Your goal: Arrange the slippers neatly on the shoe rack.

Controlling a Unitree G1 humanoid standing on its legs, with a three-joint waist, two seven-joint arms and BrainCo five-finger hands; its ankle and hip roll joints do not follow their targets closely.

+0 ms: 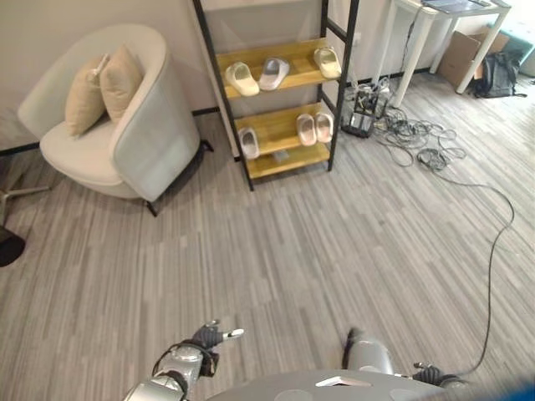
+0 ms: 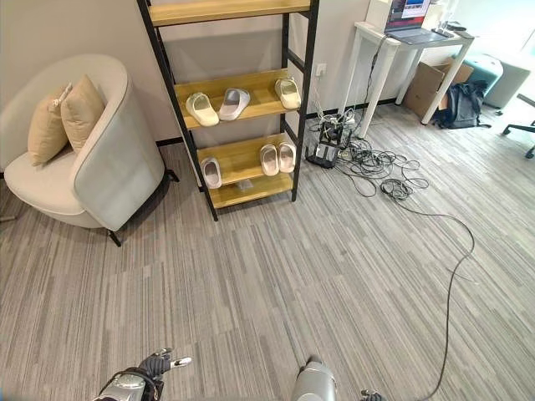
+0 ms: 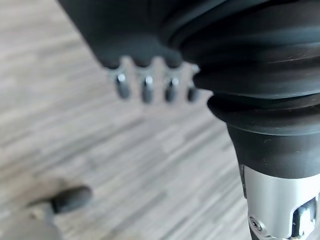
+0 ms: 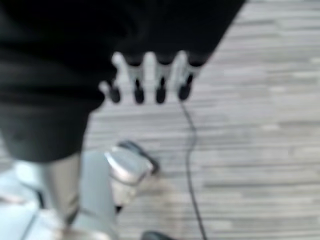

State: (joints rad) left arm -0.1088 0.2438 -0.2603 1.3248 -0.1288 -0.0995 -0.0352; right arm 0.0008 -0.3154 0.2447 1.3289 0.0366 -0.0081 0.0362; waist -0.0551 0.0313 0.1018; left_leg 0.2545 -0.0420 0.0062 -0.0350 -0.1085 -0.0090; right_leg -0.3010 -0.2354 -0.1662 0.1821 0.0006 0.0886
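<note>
A black-framed shoe rack (image 1: pixel 335 100) with wooden shelves stands against the far wall. On its upper shelf lie a cream slipper (image 1: pixel 242 78), a grey slipper (image 1: pixel 273 73) and another cream slipper (image 1: pixel 327 61). The lower shelf carries a pale slipper (image 1: pixel 248 142) at its left and a pale pair (image 1: pixel 314 128) side by side at its right. My left hand (image 1: pixel 209 338) hangs low over the floor, far from the rack, fingers (image 3: pixel 145 86) straight and empty. My right hand (image 4: pixel 150 75) also hangs above the floor, open and holding nothing.
A pale armchair (image 1: pixel 155 125) with two beige cushions (image 1: pixel 104 88) stands left of the rack. Tangled cables (image 1: pixel 418 138) and a black device (image 1: pixel 361 113) lie right of it. A white desk (image 1: pixel 435 33), a cardboard box (image 1: pixel 461 52) and a backpack (image 1: pixel 497 75) sit at far right.
</note>
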